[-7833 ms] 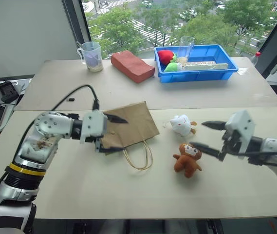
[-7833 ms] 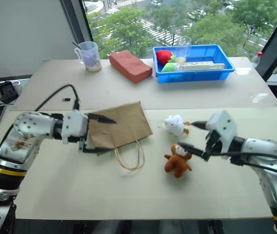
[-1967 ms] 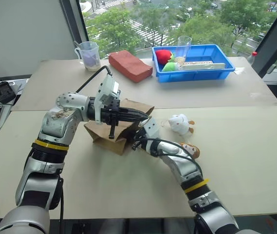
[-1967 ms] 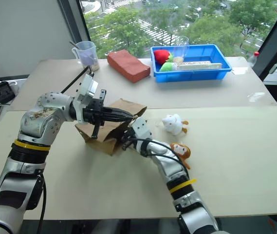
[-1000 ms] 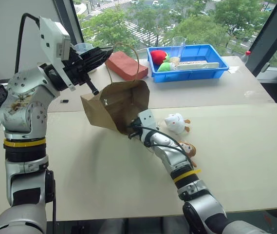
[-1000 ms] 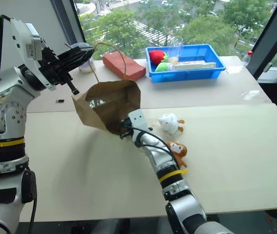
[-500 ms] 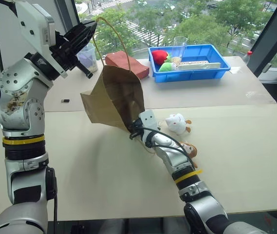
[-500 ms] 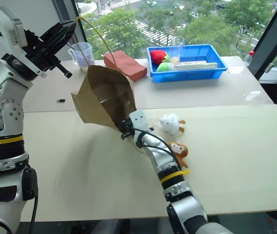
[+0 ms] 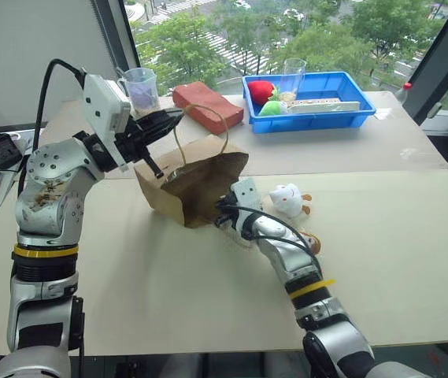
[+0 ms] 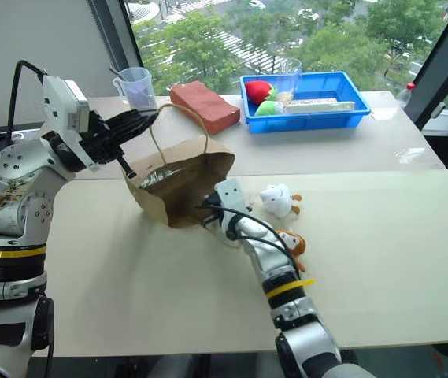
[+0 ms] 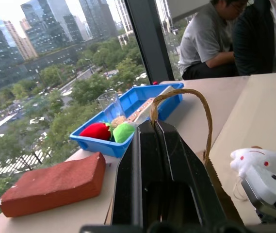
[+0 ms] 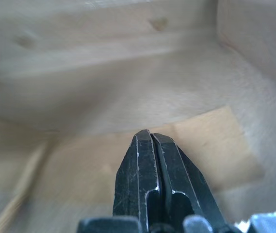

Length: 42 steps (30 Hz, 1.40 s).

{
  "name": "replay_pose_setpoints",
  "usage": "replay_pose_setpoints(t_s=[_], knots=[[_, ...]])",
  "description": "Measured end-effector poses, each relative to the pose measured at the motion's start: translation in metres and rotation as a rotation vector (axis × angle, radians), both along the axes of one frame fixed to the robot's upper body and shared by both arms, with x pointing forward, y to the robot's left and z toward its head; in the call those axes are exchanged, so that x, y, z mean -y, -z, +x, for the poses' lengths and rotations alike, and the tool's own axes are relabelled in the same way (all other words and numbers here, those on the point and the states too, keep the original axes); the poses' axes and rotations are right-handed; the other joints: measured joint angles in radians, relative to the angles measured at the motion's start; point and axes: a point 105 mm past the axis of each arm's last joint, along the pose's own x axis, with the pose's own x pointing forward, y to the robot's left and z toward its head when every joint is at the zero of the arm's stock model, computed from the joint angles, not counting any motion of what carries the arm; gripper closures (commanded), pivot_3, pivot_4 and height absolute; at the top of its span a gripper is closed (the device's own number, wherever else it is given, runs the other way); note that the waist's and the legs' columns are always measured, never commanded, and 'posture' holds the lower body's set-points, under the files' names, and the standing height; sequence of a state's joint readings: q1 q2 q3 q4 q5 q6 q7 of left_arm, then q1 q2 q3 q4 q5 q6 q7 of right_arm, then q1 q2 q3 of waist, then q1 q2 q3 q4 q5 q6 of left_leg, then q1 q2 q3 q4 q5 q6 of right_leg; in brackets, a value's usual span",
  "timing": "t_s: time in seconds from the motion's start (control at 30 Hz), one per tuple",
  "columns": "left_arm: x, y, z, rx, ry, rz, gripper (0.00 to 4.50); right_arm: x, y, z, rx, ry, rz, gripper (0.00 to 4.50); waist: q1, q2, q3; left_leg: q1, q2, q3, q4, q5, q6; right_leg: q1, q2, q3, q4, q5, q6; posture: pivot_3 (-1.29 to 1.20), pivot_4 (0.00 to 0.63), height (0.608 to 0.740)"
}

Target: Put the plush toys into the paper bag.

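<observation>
A brown paper bag (image 9: 196,183) stands tilted near the middle of a pale table (image 9: 397,260), its open mouth turned toward the right arm; the left gripper (image 9: 170,118) is raised above the bag's far edge, its two black fingers pressed together on one looped handle (image 9: 200,110) that arches over the bag; in the left wrist view the fingers lie flat against each other with the handle curving up just past their tips. The right gripper (image 12: 150,138) is pushed into the bag's mouth, its fingers closed together with nothing between them, brown paper all around them. Just beside the bag, on the table, lies the white plush toy (image 9: 290,200); the orange-brown monkey toy (image 9: 309,239) lies a little nearer, partly hidden behind the right forearm; both are outside the bag. Farther back sit a red brick-shaped block (image 9: 207,105), a measuring cup (image 9: 140,88) and a blue tray (image 9: 357,110) holding red and green soft things.
</observation>
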<state>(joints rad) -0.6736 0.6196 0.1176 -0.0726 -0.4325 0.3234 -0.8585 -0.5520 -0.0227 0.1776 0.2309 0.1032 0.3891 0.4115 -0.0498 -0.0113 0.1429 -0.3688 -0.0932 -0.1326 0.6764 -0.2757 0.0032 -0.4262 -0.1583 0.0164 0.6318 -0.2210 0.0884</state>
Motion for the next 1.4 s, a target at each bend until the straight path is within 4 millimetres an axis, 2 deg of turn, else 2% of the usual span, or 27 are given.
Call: replay_pose_setpoints(t_s=[0.1,0.23,0.37,0.4,0.47,0.57,0.7,0.87,1.13,1.27,1.4], knots=[[0.005,0.011,0.0,-0.034,0.033,0.024,4.5,0.004,-0.02,-0.014,0.036,-0.088,0.035,2.92,0.0,0.0,0.0,0.0,0.001,0.0,0.0,0.0,0.0,0.0,0.002,0.0,0.0,0.0,0.0,0.0,0.15,0.74],[0.009,0.014,-0.001,-0.038,0.067,0.038,4.5,0.02,-0.052,-0.036,0.077,-0.166,0.071,1.51,0.004,0.0,0.0,-0.001,0.002,0.0,0.0,-0.001,0.0,0.0,0.002,0.0,-0.001,0.0,0.0,0.0,0.15,0.74],[0.01,0.019,-0.001,-0.06,0.084,0.048,4.5,0.063,-0.082,-0.066,0.105,-0.208,0.017,0.16,0.018,0.0,0.0,-0.001,0.001,0.0,0.001,-0.003,0.002,0.001,0.002,-0.001,-0.003,0.0,0.0,0.0,0.15,0.74],[0.01,0.02,-0.001,-0.064,0.093,0.052,4.5,0.076,-0.083,-0.076,0.094,-0.216,-0.023,0.04,0.022,0.0,0.0,-0.001,0.002,0.0,0.001,-0.003,0.003,0.001,0.002,-0.001,-0.004,0.0,0.0,0.0,0.15,0.74],[0.01,0.022,-0.001,-0.07,0.099,0.059,4.5,0.094,-0.076,-0.089,0.039,-0.226,-0.09,0.04,0.029,-0.001,0.0,-0.001,0.002,0.001,0.001,-0.004,0.003,0.002,0.003,-0.001,-0.005,0.0,0.0,0.0,0.15,0.74],[0.01,0.023,-0.002,-0.076,0.11,0.066,4.5,0.125,-0.045,-0.11,-0.105,-0.212,-0.222,0.04,0.035,-0.001,0.001,-0.001,0.002,0.002,0.002,-0.004,0.004,0.002,0.003,-0.001,-0.006,0.0,0.0,0.0,0.15,0.74],[0.01,0.023,-0.002,-0.077,0.114,0.069,4.5,0.151,-0.019,-0.118,-0.211,-0.152,-0.301,0.04,0.033,-0.002,0.001,0.0,0.003,0.005,0.003,-0.007,0.009,0.003,0.003,0.001,-0.007,0.0,0.0,0.0,0.15,0.74],[0.011,0.023,-0.003,-0.075,0.117,0.071,4.5,0.158,-0.011,-0.107,-0.161,-0.095,-0.353,0.04,0.037,-0.002,0.001,0.001,0.003,0.004,0.004,-0.006,0.008,0.003,0.003,0.001,-0.006,0.0,0.0,0.0,0.15,0.74],[0.012,0.021,-0.005,-0.067,0.117,0.076,4.5,0.163,0.009,-0.102,-0.103,-0.088,-0.464,0.04,0.043,-0.002,0.001,0.001,0.003,0.004,0.004,-0.003,0.003,0.004,0.003,0.001,-0.007,0.0,0.0,0.0,0.15,0.74],[0.012,0.021,-0.005,-0.066,0.117,0.078,4.5,0.165,0.013,-0.099,-0.078,-0.089,-0.483,1.18,0.044,-0.003,0.0,0.001,0.003,0.004,0.004,-0.003,0.003,0.005,0.003,0.001,-0.008,0.0,0.0,0.0,0.15,0.74],[0.011,0.02,-0.005,-0.065,0.115,0.079,4.5,0.165,0.012,-0.099,-0.066,-0.092,-0.483,2.54,0.046,-0.003,0.0,0.002,0.003,0.004,0.004,-0.004,0.004,0.006,0.003,0.001,-0.007,0.0,0.0,0.0,0.15,0.74]])
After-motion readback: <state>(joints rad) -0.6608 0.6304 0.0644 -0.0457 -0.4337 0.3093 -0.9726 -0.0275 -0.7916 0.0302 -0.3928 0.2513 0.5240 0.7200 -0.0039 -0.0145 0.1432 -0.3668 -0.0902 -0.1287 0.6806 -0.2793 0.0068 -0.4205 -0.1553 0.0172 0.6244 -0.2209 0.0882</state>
